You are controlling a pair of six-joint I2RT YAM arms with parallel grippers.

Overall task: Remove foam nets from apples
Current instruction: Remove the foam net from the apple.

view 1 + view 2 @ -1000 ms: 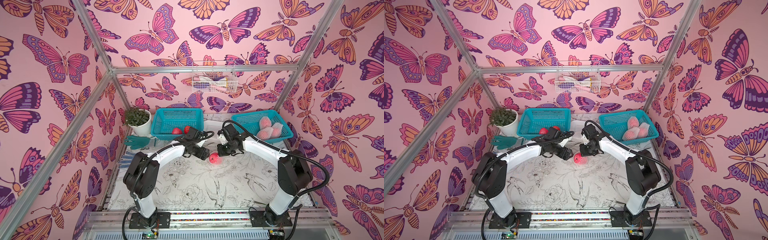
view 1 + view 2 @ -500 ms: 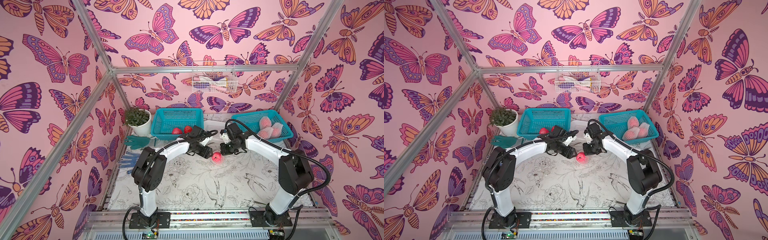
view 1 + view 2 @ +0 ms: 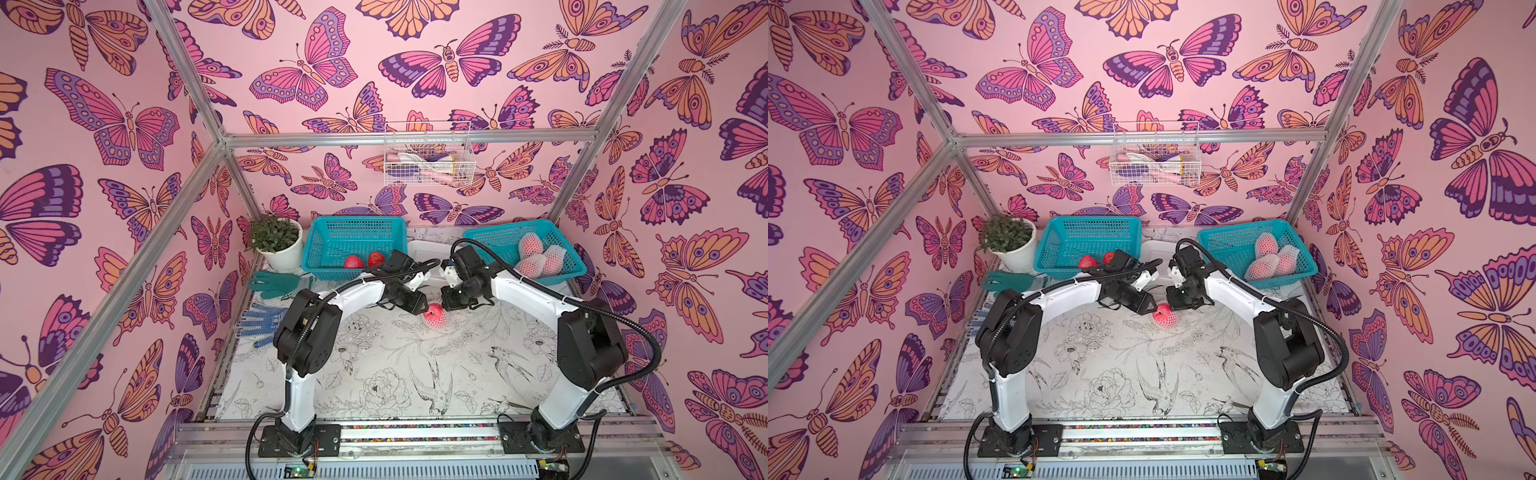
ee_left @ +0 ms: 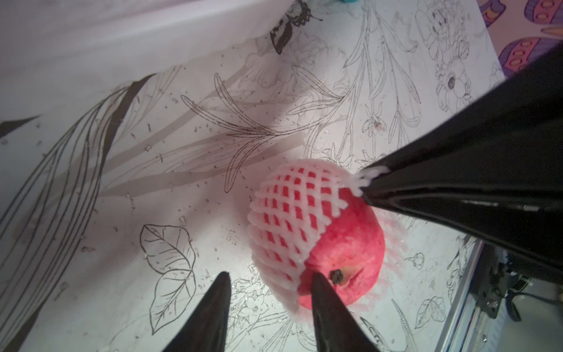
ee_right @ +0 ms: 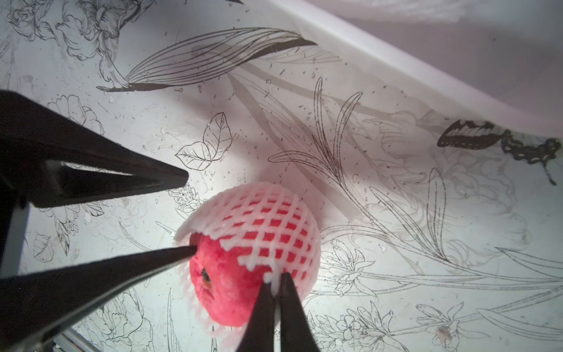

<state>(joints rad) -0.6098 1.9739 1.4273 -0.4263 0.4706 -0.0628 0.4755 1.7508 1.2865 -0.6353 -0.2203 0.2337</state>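
A red apple [image 3: 433, 316] [image 3: 1165, 316] lies on the mat between both grippers, its white foam net [image 4: 289, 213] [image 5: 268, 219] peeled halfway back so the stem end is bare. My right gripper [image 5: 275, 282] [image 3: 443, 304] is shut on the net's edge. My left gripper [image 4: 269, 275] [image 3: 421, 308] is open, with the net's opposite edge between its fingers and one fingertip [image 4: 315, 279] against the bare apple. Several netted apples [image 3: 538, 259] lie in the right teal basket [image 3: 498, 239]. Two bare apples [image 3: 353, 262] sit in the left teal basket [image 3: 353, 230].
A white tub [image 3: 428, 251] stands between the baskets, just behind the grippers. A potted plant [image 3: 276, 241] and two gloves [image 3: 274, 283] [image 3: 259, 324] are at the left edge. A wire basket [image 3: 428, 162] hangs on the back wall.
My left gripper has moved in to the apple and its jaws have narrowed around the net's edge. The right gripper has kept its hold on the net, and the apple has shifted slightly right.
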